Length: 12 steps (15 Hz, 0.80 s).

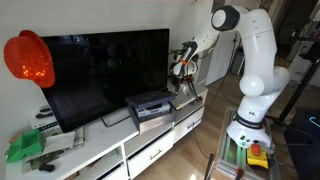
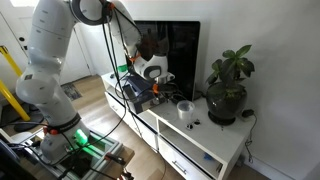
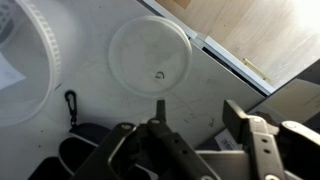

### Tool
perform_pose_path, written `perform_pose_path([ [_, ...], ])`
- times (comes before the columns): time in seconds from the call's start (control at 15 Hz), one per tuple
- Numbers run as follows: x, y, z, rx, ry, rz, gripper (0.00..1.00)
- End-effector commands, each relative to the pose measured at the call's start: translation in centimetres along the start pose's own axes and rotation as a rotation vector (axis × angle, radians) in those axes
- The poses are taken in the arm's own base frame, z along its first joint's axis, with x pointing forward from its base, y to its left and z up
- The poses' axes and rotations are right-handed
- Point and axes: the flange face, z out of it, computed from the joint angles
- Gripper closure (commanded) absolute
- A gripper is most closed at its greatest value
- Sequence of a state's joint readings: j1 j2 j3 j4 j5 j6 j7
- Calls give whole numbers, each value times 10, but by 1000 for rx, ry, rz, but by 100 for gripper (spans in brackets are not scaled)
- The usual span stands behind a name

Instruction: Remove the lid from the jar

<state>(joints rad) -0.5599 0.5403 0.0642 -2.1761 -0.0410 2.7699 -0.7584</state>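
Wrist view: my gripper [image 3: 200, 118] comes in from the bottom edge with its jaws apart and nothing between them. Ahead of the tips lies the lid [image 3: 150, 55], a round, pale, translucent disc, smooth, with a small hook-like mark at its centre. Beneath it is the cabinet top. A larger ribbed translucent round [image 3: 25, 60] sits at the side and a black clip [image 3: 70, 105] lies nearer me. I judge I should centre over the disc, come down with the jaws spanning its rim, close gently since thin plastic may flex, then lift straight. In an exterior view my gripper [image 2: 152, 78] hangs above the white cabinet [image 2: 215, 140], apart from the jar [image 2: 186, 112], which is small and rounded with a pale top and stands between me and the potted plant [image 2: 228, 95]. In an exterior view my gripper [image 1: 180, 68] is beside the glossy television [image 1: 100, 75], beyond the flat grey box [image 1: 150, 105]; there I cannot make out the jar.
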Motion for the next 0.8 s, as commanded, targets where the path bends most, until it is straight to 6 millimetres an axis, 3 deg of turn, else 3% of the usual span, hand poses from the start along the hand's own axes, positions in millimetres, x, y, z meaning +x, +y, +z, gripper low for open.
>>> perform_pose_path([
  [0.0, -19, 5, -80, -62, 3, 72, 8],
  [0.07, -22, 16, -98, -105, 21, 117, 0],
  [0.2, -32, 42, -129, -165, 19, 234, 0],
  [0.33, -44, 64, -146, -214, 15, 342, 0],
  [0.53, -64, 84, -157, -258, -25, 504, 0],
  [0.73, -76, 90, -154, -248, -94, 663, 0],
])
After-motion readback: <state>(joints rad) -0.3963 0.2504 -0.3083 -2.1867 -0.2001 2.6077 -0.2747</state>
